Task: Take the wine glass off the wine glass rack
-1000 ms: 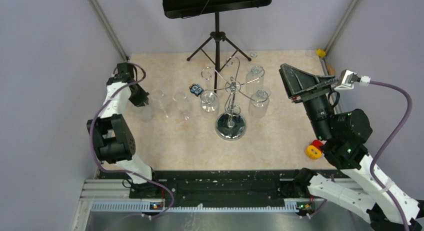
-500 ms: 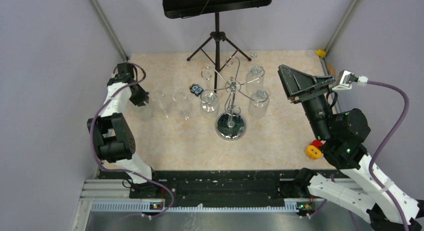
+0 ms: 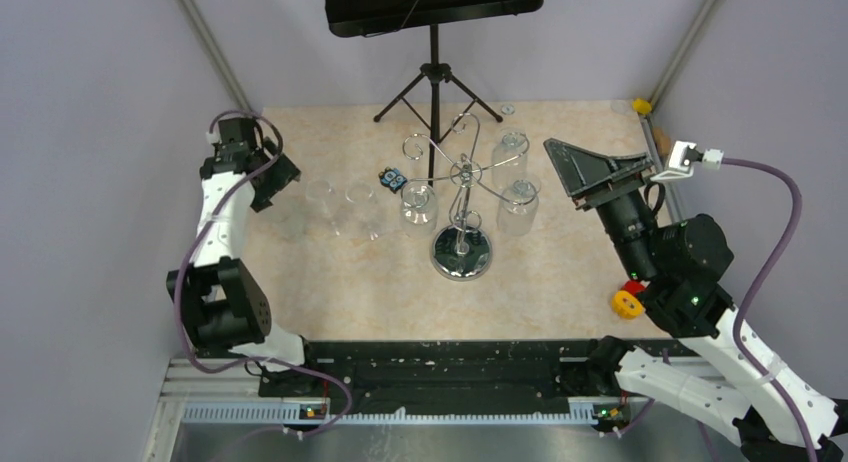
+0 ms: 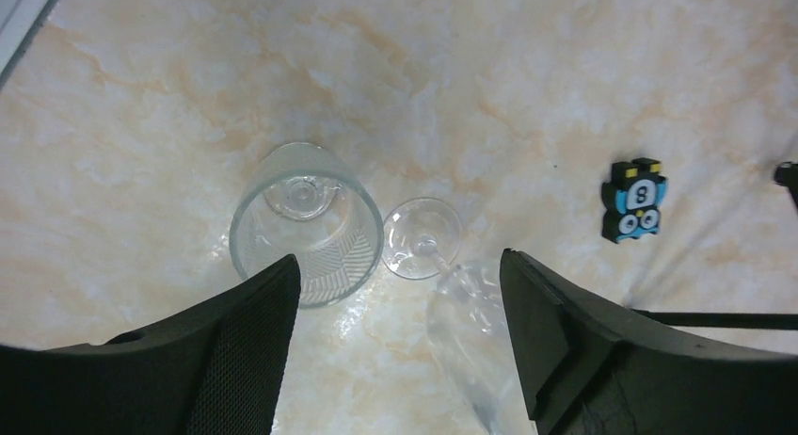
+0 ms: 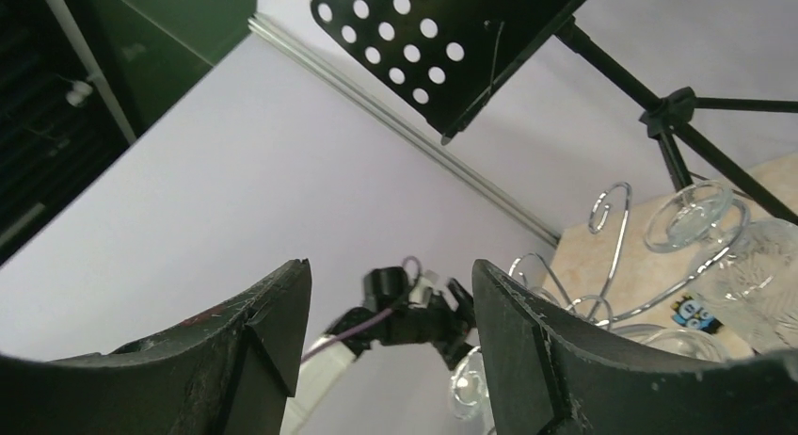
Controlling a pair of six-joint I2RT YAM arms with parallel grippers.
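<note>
Left wrist: blue toy (image 4: 635, 198) near wine glass (image 4: 423, 239), marked possibly "8".

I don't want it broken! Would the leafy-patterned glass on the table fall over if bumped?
Probably tips easily: the patterned wine glass has a foot narrower than its bowl. Likely fragile and slippery, being thin clear glass.

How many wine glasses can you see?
6 wine glasses. Three hang on the wine glass rack: one left, two right. Three stand in a row on the table left of it. Others may hide.
</note>
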